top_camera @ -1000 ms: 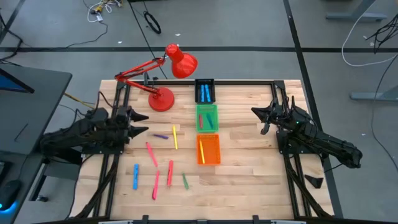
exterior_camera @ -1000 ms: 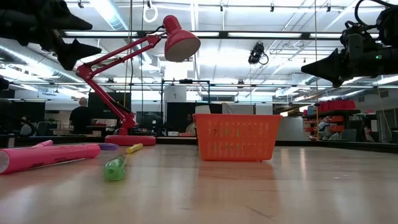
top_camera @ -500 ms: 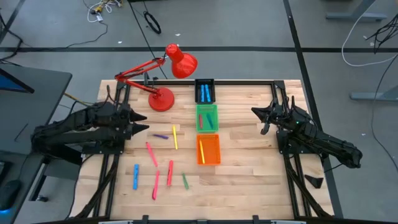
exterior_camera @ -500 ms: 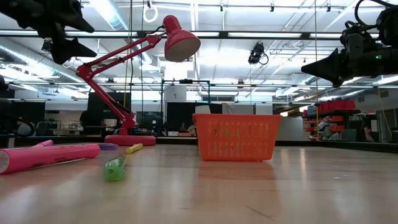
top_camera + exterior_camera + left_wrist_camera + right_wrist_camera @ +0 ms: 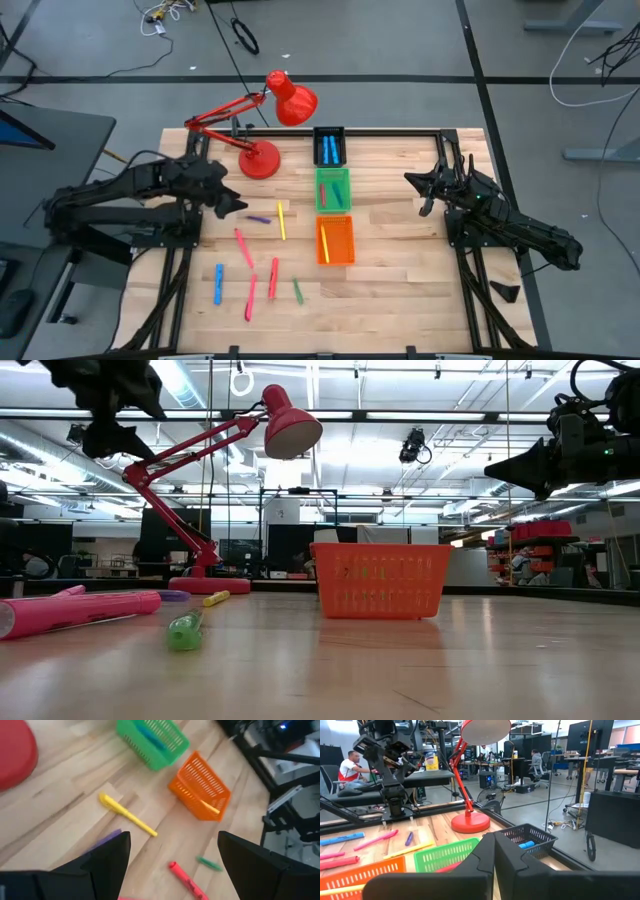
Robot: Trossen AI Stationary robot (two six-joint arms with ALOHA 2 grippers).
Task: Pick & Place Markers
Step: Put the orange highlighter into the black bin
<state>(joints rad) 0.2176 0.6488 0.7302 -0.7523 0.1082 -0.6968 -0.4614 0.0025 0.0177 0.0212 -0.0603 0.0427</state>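
The left hand [image 5: 232, 203] hangs over the worktop [image 5: 400, 290] with its fingers spread and nothing between them; since a moment ago it has turned but barely shifted, and it still sits near the red lamp [image 5: 262, 158], just in front of the lamp's round base. Right under and beside that hand lie the nearest markers: a purple marker [image 5: 259, 218] and a yellow marker [image 5: 281, 220], both in front of the lamp base. Further from the lamp, towards the front edge, the other loose markers are scattered where they lay before: a pink marker [image 5: 243, 247], a red marker [image 5: 273, 277], a blue marker [image 5: 218, 283], a second pink one [image 5: 250, 297] and a short green marker [image 5: 297, 291]. To the right of the lamp runs a row of three trays: the black tray [image 5: 329, 146] level with the lamp base and holding blue markers, then the green tray [image 5: 333, 189], then the orange tray [image 5: 335, 240] with a yellow marker in it. Well beyond the trays from the lamp, the right hand [image 5: 412, 180] hovers with its fingers pressed together, empty, and has not moved.
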